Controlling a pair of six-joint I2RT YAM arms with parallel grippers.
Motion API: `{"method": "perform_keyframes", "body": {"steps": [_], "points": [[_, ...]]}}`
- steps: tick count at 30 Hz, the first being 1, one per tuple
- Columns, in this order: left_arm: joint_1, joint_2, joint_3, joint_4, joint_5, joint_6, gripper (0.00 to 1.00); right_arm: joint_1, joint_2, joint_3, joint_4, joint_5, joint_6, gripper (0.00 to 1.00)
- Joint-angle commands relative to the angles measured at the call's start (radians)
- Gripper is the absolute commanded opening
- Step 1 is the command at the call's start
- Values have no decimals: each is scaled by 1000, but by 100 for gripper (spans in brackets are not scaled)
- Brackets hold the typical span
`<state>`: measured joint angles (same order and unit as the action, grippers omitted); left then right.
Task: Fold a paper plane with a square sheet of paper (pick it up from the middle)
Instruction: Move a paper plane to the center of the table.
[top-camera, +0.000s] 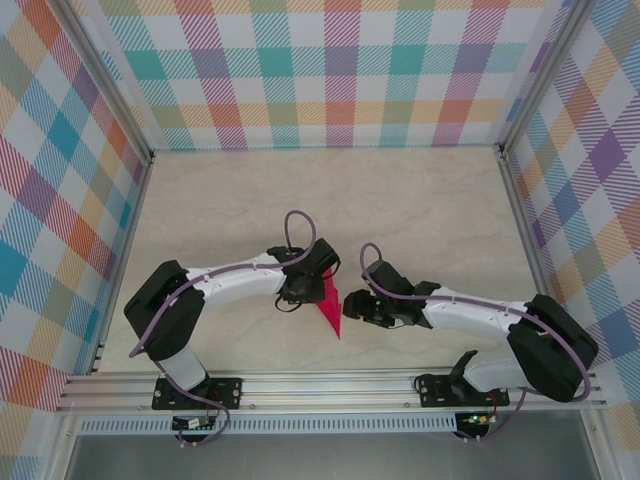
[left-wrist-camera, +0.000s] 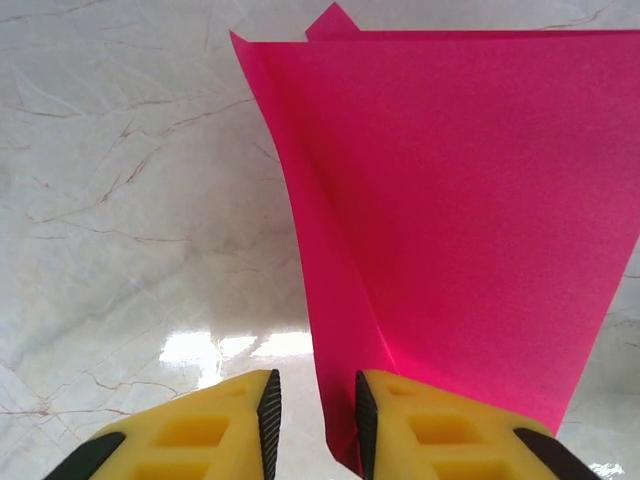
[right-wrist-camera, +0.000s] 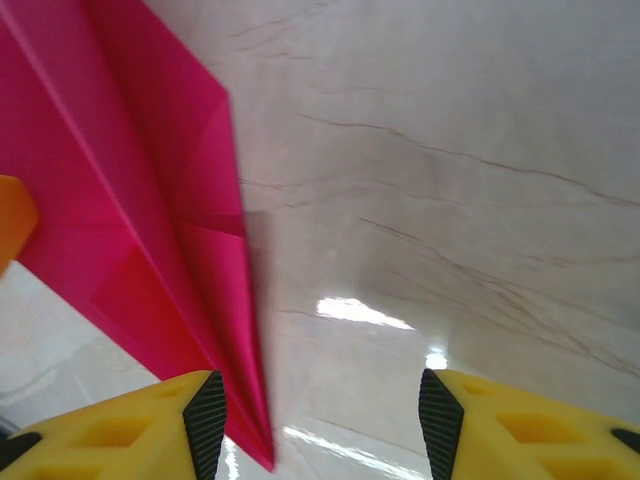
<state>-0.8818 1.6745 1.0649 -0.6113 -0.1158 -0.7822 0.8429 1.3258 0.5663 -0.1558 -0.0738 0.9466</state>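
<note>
We find bright, even light; white glare patches on the table; the paper plane casts a soft shadow; focus crisp.

The left pincer stands narrowly parted, the right pincer wide apart.

1 camera is looking down from high behind the arms. 2 wrist cameras are peering close past their own fingers, both catching the paper plane just ahead of them.
</note>
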Motion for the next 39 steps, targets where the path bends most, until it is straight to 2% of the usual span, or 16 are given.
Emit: {"method": "perform_keyframes", "body": {"steps": [1, 7, 13, 17, 25, 32, 36, 39], "points": [[9, -40, -40, 49, 23, -3, 24, -6, 47, 41, 112, -87, -40, 55], [12, -42, -49, 45, 11, 8, 12, -7, 98, 63, 174, -135, -74, 55], [14, -45, -63, 66, 19, 11, 11, -18, 141, 89, 172, -136, -96, 56], [16, -44, -63, 68, 16, 15, 11, -28, 181, 88, 237, -189, -97, 56], [17, -52, -66, 61, 5, 20, 10, -32, 188, 56, 269, -171, -77, 64], [19, -52, -68, 67, 8, 22, 9, -33, 180, -3, 442, -285, -100, 59], [21, -52, -70, 73, 10, 24, 9, -26, 163, 7, 398, -282, -137, 59], [22, -52, -70, 76, 10, 22, 9, -18, 175, 25, 362, -275, -162, 55]]}}
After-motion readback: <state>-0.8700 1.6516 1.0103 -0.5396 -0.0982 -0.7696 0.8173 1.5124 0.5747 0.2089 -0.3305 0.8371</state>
